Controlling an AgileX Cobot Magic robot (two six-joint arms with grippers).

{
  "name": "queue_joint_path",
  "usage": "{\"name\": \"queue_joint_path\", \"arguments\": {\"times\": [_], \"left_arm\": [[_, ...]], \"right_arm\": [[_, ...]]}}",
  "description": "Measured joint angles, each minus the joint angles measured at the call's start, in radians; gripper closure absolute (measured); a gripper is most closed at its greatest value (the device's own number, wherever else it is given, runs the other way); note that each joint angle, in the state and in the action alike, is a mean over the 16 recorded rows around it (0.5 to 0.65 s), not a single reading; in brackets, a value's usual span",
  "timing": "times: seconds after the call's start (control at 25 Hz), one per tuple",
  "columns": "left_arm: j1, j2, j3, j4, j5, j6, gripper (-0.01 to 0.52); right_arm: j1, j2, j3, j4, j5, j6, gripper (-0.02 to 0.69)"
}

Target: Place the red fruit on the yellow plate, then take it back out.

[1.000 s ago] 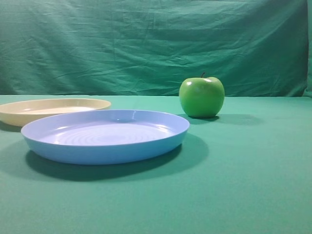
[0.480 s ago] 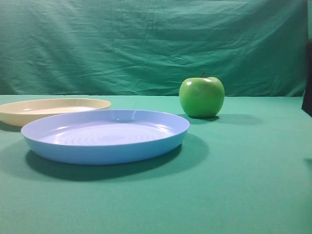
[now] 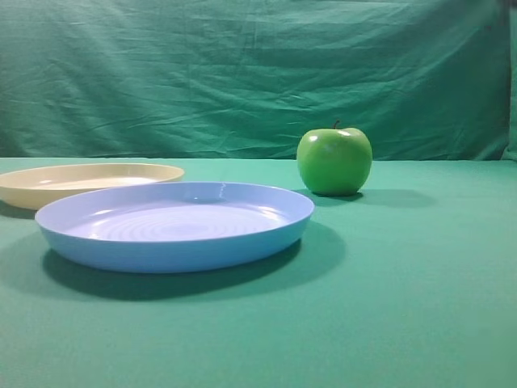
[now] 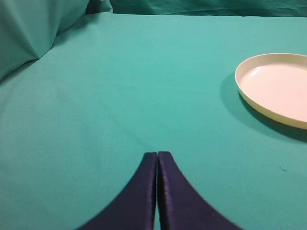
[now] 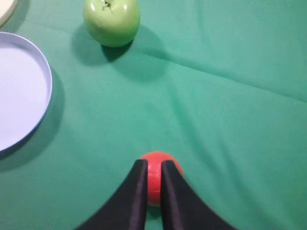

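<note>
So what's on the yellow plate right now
Nothing shows on the yellow plate; its visible inside is bare, though its right edge is cut off in the left wrist view. The red fruit is elsewhere on the green cloth, partly covered by the right fingers.

A light blue plate (image 3: 174, 225) sits on the green-covered bench (image 3: 404, 307), nearest to the camera; the yellow plate (image 3: 85, 183) lies behind it at the left, partly hidden by its rim; a shiny green apple (image 3: 334, 160) stands upright farther back at the right, apart from both plates; a wrinkled green cloth (image 3: 242, 73) hangs behind.
</note>
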Motion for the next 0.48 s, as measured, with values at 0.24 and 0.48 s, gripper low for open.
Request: {"name": "queue_joint_path", "arguments": {"times": [0.24,0.48], "left_arm": [[0.000,0.000,0.000,0.000,0.000,0.000,0.514],[0.000,0.000,0.000,0.000,0.000,0.000,0.514]], "right_arm": [[0.000,-0.185,-0.001,0.013,0.053,-0.004,0.651],[0.000,-0.358,-0.001,0.037,0.074,-0.019,0.665]]}}
